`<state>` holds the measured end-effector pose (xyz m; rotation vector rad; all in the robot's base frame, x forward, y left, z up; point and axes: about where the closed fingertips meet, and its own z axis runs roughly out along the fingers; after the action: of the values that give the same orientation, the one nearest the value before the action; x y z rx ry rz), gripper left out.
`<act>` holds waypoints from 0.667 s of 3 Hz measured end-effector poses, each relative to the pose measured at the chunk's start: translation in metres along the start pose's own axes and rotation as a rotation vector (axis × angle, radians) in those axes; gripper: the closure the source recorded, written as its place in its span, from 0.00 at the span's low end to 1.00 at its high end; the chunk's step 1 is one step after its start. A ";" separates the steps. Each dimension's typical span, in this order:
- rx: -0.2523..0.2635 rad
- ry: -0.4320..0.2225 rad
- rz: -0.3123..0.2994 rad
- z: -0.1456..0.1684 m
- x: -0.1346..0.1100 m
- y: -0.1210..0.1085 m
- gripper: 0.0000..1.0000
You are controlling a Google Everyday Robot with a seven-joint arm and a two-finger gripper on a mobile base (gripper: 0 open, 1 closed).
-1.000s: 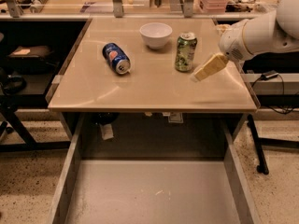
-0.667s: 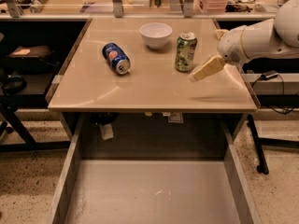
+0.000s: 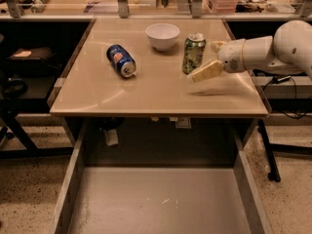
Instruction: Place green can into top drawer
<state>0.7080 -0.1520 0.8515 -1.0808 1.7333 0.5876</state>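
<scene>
The green can (image 3: 194,52) stands upright on the tan table (image 3: 156,91), right of centre, next to the white bowl. My gripper (image 3: 210,58) is just to the right of the can, at can height, open and empty. One tan finger (image 3: 206,71) reaches in front of the can's right side, and the other shows behind near the can's top. The top drawer (image 3: 156,204) is pulled out below the table's front edge, and its grey bottom is bare.
A blue soda can (image 3: 121,60) lies on its side left of centre. A white bowl (image 3: 163,35) stands at the back, left of the green can. The arm (image 3: 273,50) comes in from the right. Shelves and cables flank the table.
The gripper has moved slightly left, closer to the green can. The cans, the bowl and the drawer have not moved.
</scene>
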 end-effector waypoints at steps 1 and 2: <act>-0.045 -0.076 0.027 0.014 -0.011 -0.004 0.00; -0.053 -0.112 -0.007 0.019 -0.033 -0.006 0.00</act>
<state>0.7265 -0.1274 0.8741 -1.0702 1.6247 0.6802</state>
